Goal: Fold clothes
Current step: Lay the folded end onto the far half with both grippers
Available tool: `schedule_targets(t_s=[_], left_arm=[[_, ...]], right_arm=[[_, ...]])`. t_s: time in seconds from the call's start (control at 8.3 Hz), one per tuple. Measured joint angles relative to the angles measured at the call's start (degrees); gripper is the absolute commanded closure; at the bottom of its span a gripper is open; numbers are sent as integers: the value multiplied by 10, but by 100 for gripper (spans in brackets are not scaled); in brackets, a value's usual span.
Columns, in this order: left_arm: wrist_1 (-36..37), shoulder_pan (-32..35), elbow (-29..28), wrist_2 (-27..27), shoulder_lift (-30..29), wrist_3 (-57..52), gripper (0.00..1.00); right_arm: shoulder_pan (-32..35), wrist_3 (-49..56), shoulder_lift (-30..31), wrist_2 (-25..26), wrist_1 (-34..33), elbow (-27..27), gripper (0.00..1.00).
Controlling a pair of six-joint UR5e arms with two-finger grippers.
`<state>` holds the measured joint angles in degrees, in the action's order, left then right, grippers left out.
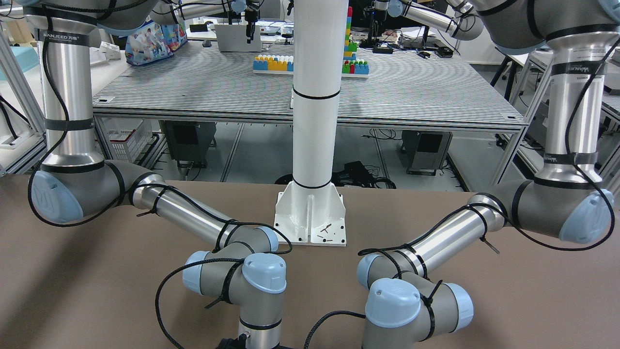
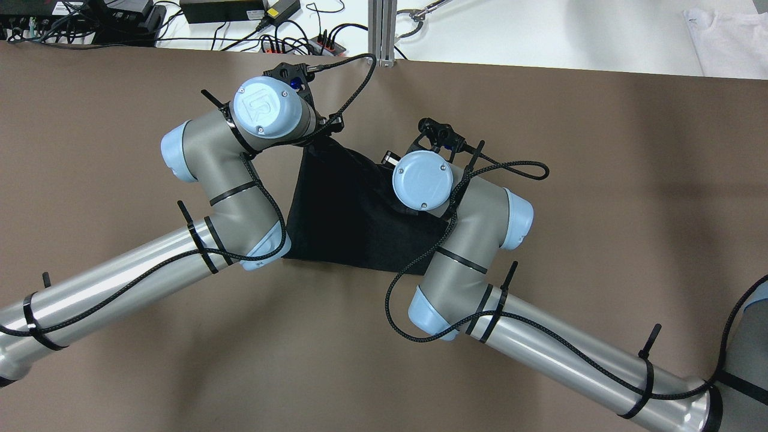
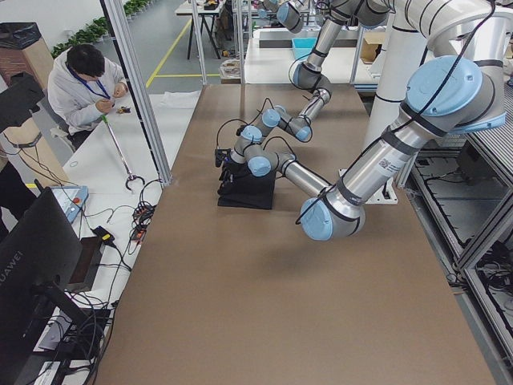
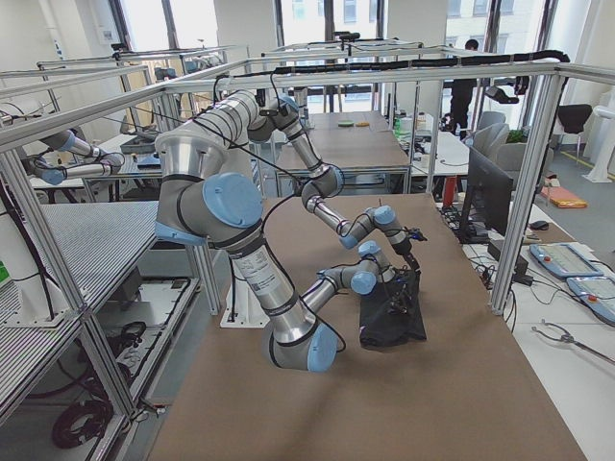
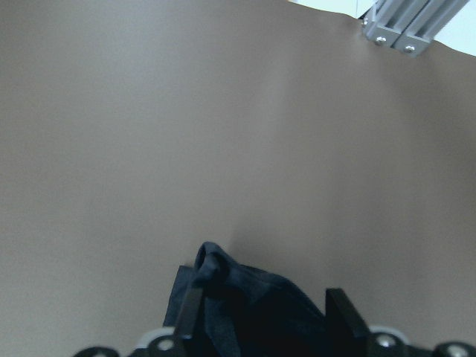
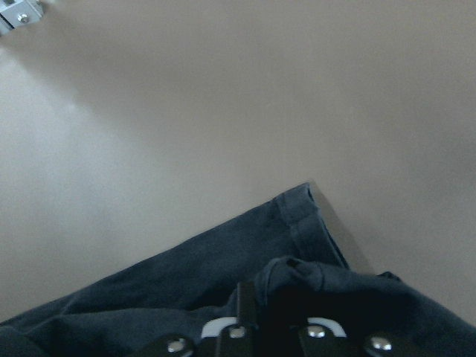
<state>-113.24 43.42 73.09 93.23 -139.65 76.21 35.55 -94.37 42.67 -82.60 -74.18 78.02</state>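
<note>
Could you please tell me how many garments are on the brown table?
1: the black garment lies between the left arm and the right arm, partly hidden beneath their wrists; anything under it would not show.

A brown matte table (image 2: 600,180) carries a white cylindrical pillar (image 1: 316,97) on a bolted base plate (image 1: 310,220). Far behind, coloured plastic blocks (image 1: 273,63) sit on a grey striped table (image 1: 193,87). A person in white (image 3: 80,88) sits far left.
</note>
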Motion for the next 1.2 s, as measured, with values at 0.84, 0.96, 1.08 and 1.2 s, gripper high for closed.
schedule_targets(t_s=[0.84, 0.96, 1.08, 1.2], left_arm=[[-2, 37, 89, 92, 56, -3, 0], [-2, 37, 89, 92, 58, -3, 0], [-2, 37, 89, 91, 59, -3, 0], [-2, 37, 90, 91, 60, -3, 0]], right_arm=[[-27, -52, 11, -33, 6, 30, 8], [-34, -52, 23, -24, 10, 32, 8], [-37, -48, 35, -22, 20, 38, 9], [-38, -45, 42, -23, 27, 42, 34]])
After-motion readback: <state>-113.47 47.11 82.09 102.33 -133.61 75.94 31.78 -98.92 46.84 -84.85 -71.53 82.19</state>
